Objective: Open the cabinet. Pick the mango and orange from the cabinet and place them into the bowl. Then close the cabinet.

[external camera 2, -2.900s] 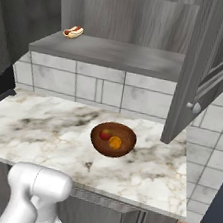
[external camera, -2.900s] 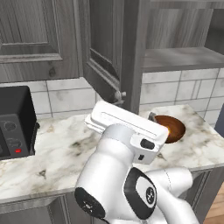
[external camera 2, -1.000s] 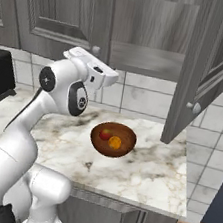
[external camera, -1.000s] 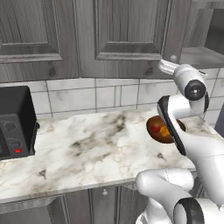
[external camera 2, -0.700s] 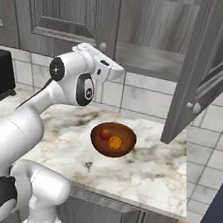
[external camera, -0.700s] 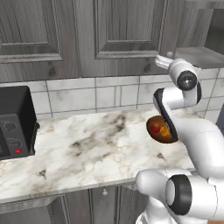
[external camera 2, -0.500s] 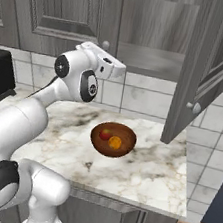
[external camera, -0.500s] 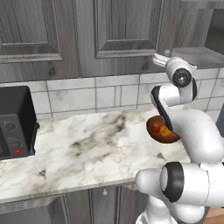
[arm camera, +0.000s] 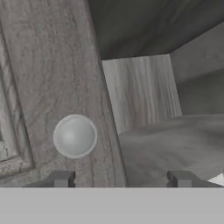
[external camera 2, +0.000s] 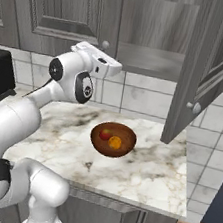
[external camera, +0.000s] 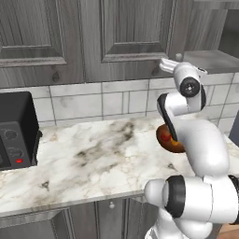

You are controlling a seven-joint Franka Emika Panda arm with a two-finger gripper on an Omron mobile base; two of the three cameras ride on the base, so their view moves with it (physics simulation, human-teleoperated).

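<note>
Since a second ago my arm has moved its hand a little left and slightly down, toward the left door, so the two-finger gripper (arm camera: 118,178) now sits right in front of the left door's edge. Its two dark tips stand spread apart with nothing between them; I am pinching nothing.

Just above the left tip is the small round silver knob (arm camera: 75,136) on the left raised-panel door (arm camera: 48,87), which looks shut, or nearly so. Beyond the right tip I look straight into the open half of the grey wood-grain wall cabinet (external camera 2: 155,34), onto its one grey shelf (arm camera: 175,140); no fruit lies on the part I can see.

Off to the far side of the gripper, the right door (external camera 2: 210,72) stands swung wide open, its own knob (external camera 2: 197,108) facing out. I judge the hand is up here because closing is the step left, and that open door is what remains.

Below the gripper on the marbled white counter (external camera 2: 144,174) rests the round, glossy dark reddish-brown wooden bowl (external camera 2: 101,146). Inside it I count two fruits: one red-blushed mango (external camera 2: 105,134) and one bright orange (external camera 2: 114,142), touching side by side. So both picks look done.

Further away, a black appliance (external camera: 14,130) stands at the counter's far end.

Count: two doors, two knobs, one shelf, one bowl, two fruits.
</note>
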